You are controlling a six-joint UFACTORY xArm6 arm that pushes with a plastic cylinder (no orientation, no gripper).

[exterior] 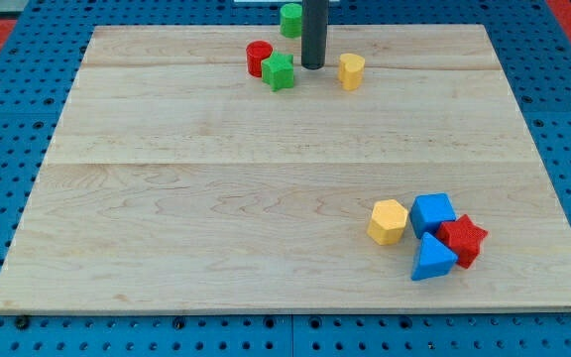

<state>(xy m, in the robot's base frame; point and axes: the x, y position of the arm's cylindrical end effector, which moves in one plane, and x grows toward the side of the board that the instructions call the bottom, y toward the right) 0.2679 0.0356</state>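
My tip [312, 65] rests on the wooden board [216, 198] near the view's top, at the end of the dark rod. It stands between a green star block [279, 71] just to its left and a yellow block [351, 70] to its right, touching neither. A red cylinder [258, 58] sits against the green star's upper left. A green cylinder-like block [291, 19] lies at the board's top edge, just left of the rod.
At the lower right a cluster sits together: a yellow hexagon [388, 221], a blue cube [432, 212], a red star [463, 240] and a blue triangle [432, 259]. Blue pegboard surrounds the board.
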